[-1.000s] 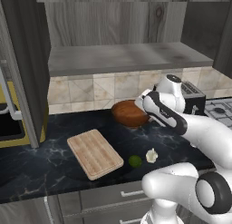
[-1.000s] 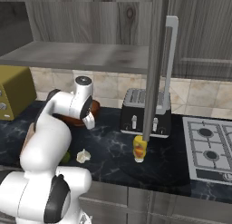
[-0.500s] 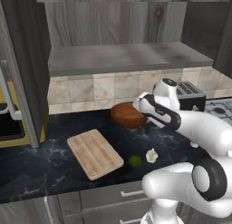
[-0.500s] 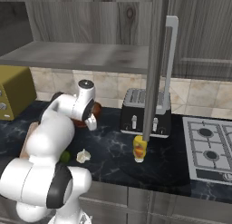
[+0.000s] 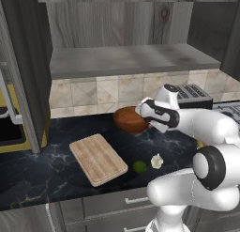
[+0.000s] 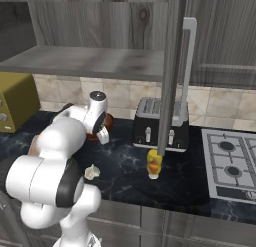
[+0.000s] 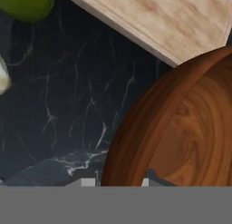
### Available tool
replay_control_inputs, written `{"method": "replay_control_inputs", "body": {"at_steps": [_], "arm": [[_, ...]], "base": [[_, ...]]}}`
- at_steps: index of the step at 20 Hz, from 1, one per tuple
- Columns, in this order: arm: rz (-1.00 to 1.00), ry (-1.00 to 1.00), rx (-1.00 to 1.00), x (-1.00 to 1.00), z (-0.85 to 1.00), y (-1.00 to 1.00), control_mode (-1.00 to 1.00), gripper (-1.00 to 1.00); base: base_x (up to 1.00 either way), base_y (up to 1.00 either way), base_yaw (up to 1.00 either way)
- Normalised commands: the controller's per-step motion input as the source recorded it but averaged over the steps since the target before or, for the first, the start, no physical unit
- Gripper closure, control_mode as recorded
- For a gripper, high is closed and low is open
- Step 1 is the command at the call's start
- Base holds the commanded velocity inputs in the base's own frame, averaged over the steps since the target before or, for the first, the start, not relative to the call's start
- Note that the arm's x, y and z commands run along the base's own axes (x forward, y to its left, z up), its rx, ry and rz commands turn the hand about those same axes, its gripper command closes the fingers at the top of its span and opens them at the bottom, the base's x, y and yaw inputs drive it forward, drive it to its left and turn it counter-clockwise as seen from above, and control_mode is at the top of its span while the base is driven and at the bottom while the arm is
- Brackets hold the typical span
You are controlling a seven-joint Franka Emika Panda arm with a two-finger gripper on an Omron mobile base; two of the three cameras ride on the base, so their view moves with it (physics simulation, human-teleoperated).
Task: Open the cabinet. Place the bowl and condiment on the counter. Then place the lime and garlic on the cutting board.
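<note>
— So, how far along? Cabinet open, shelf bare. Bowl down on the counter, at about one o'clock from the cutting board. Condiment also on the worktop, standing in front of the toaster.

— And what's left?

— Lime and garlic, both lying on the black marble just beside each other, off the board's corner at roughly four o'clock. Nothing on the board yet. Probably half done, judging by that.

— Gripper?

— Clenched on the bowl's rim, one tip outside the wall, one inside, as seen from the hand camera. Not yet let go.

— Anything one camera gives that another doesn't?

— Plenty. Left base view: board, lime and garlic laid out plainly, bowl partly behind the wrist. Right base view: yellow bottle, toaster and stove clear, open door edge cutting down the middle, garlic peeking at nine o'clock from the bottle. Hand view: pinch on the rim close up, with lime, a sliver of garlic and the board's corner beyond.
</note>
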Motion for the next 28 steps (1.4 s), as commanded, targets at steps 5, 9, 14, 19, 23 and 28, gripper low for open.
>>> {"method": "replay_control_inputs", "body": {"at_steps": [5,9,14,19,23,28], "arm": [[0.0,0.0,0.0,0.27,-0.1,0.0,-1.0,1.0],[0.0,0.0,0.0,0.17,-0.2,-0.01,-1.0,1.0],[0.0,0.0,0.0,0.19,-0.19,-0.05,-1.0,1.0],[0.0,0.0,0.0,0.18,-0.09,-0.13,-1.0,1.0],[0.0,0.0,0.0,0.13,-0.14,-0.04,-1.0,1.0],[0.0,0.0,0.0,0.1,-0.26,0.0,-1.0,1.0]], "base": [[0.0,0.0,0.0],[0.0,0.0,0.0],[0.0,0.0,0.0],[0.0,0.0,0.0],[0.0,0.0,0.0],[0.0,0.0,0.0]]}}
